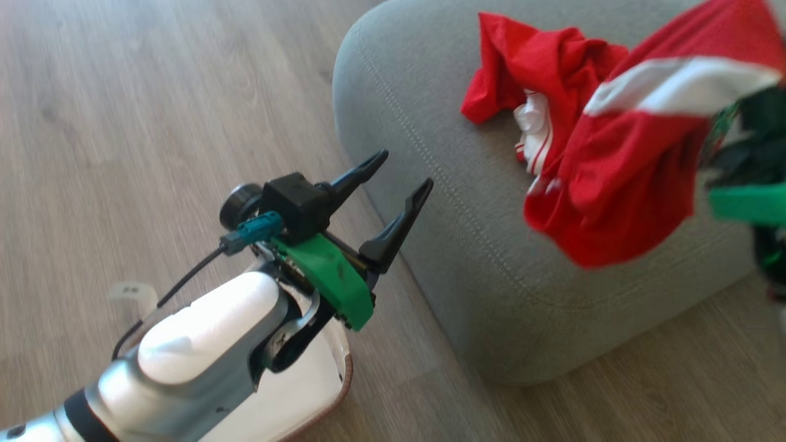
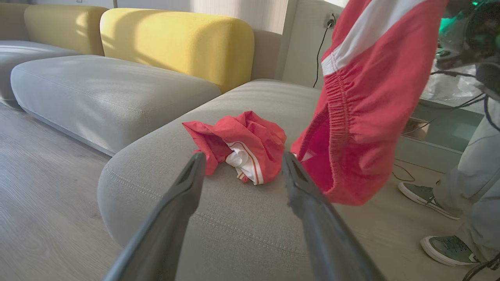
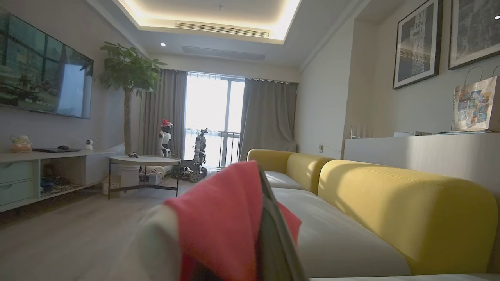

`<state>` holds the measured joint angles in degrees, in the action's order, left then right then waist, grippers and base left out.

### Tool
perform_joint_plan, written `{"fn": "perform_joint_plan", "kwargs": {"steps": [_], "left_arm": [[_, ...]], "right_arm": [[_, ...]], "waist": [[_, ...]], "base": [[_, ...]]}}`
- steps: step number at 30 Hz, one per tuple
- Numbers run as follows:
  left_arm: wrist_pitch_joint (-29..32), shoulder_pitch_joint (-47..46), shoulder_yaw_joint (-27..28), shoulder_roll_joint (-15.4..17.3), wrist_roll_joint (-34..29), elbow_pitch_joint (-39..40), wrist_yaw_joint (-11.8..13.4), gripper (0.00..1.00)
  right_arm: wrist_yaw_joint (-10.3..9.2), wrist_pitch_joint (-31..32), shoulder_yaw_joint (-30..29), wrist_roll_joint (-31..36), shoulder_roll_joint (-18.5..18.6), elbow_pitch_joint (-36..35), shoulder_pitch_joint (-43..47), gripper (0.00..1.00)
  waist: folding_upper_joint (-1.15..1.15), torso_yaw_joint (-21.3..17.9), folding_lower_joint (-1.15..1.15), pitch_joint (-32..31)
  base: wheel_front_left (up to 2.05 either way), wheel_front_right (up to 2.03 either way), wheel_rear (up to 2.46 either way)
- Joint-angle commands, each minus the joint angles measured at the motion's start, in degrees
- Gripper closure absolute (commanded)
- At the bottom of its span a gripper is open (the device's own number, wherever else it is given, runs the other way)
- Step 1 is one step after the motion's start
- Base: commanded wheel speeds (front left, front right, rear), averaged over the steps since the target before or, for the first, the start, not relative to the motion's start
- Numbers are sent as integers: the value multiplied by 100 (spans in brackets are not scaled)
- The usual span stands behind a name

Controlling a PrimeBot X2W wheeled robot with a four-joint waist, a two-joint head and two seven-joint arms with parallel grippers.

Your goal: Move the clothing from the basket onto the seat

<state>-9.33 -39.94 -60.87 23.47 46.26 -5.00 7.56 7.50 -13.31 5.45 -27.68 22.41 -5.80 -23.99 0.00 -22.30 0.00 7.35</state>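
One piece of red clothing (image 1: 540,67) lies crumpled on the grey seat (image 1: 430,184), also seen as the crumpled garment (image 2: 250,136) on the seat (image 2: 234,218). A second red garment (image 1: 614,184) with a white stripe hangs above the seat's near corner, with my right gripper (image 1: 746,141) shut on its top. In the right wrist view the red fabric (image 3: 222,210) sits against that gripper's finger (image 3: 269,222). My left gripper (image 1: 399,178) stands open, with nothing between its fingers, beside the seat's rounded side. Under my left forearm the basket (image 1: 344,380) shows in part.
Wood floor (image 1: 123,123) surrounds the seat. Yellow back cushions (image 2: 175,43) stand behind the grey sofa sections. A person's shoes (image 2: 425,195) and trouser leg stand on the floor right of the seat. Far off are a round table (image 3: 144,160) and a TV console.
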Motion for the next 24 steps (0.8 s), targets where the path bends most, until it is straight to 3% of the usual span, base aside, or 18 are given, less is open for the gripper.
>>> {"fn": "perform_joint_plan", "kwargs": {"steps": [1,12,24], "left_arm": [[-2,-404,223,160,-95,200,-12,0],[221,-923,249,273,-277,415,-79,0],[327,-1407,250,256,-462,511,-171,0]], "right_arm": [[-1,59,58,-91,241,-16,-332,100],[-1,151,-183,-522,1109,1342,-2070,100],[-1,447,-147,-214,1952,3263,-3254,100]], "waist": [[0,145,0,212],[0,701,0,1265],[0,1278,0,2318]], "base": [[0,0,0],[0,0,0],[0,0,0]]}}
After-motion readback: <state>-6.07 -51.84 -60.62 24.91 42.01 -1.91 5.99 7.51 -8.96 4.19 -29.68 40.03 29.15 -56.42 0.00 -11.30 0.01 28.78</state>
